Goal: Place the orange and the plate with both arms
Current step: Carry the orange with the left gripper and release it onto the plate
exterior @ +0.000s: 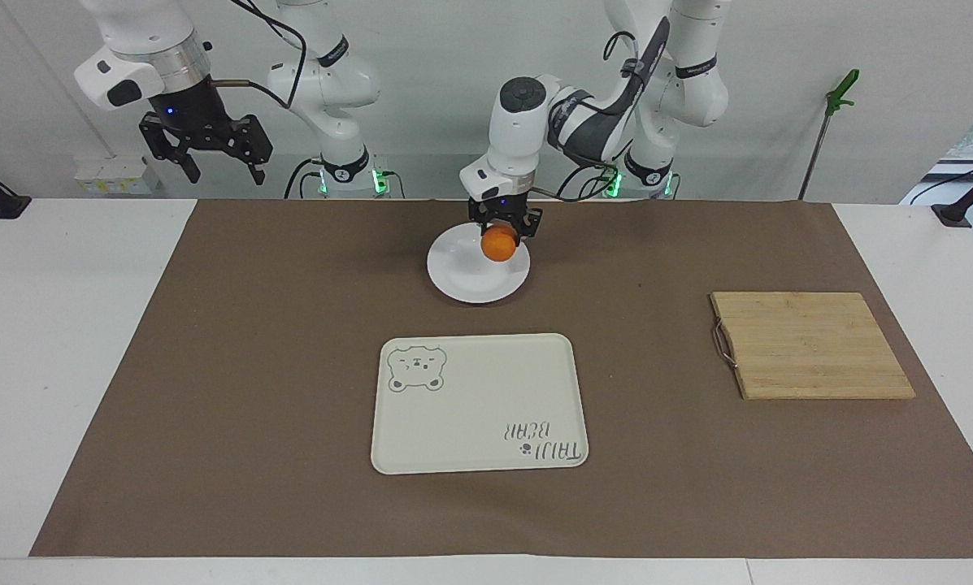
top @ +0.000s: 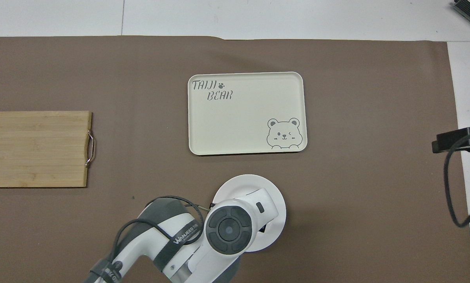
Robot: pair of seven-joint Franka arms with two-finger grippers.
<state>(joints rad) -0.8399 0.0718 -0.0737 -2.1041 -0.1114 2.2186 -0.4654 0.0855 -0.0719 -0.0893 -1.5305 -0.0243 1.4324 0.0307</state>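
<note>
Orange (exterior: 499, 244), small round bright fruit, hangs clamped in the left gripper (exterior: 500, 230) over the round glossy white plate (exterior: 463, 280); best lowered straight toward the dish's middle before the fingers part, lest it roll off the rim. Right gripper (exterior: 219, 171) waits high with fingers spread, empty. Facing view shows fruit and grip; in the overhead view the arm covers both.

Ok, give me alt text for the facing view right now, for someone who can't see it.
The left gripper holds a small round orange over a glossy white round plate on the brown mat. The right gripper waits open, raised at its own end. A cream bear tray and a bamboo cutting board lie farther from the robots.
</note>
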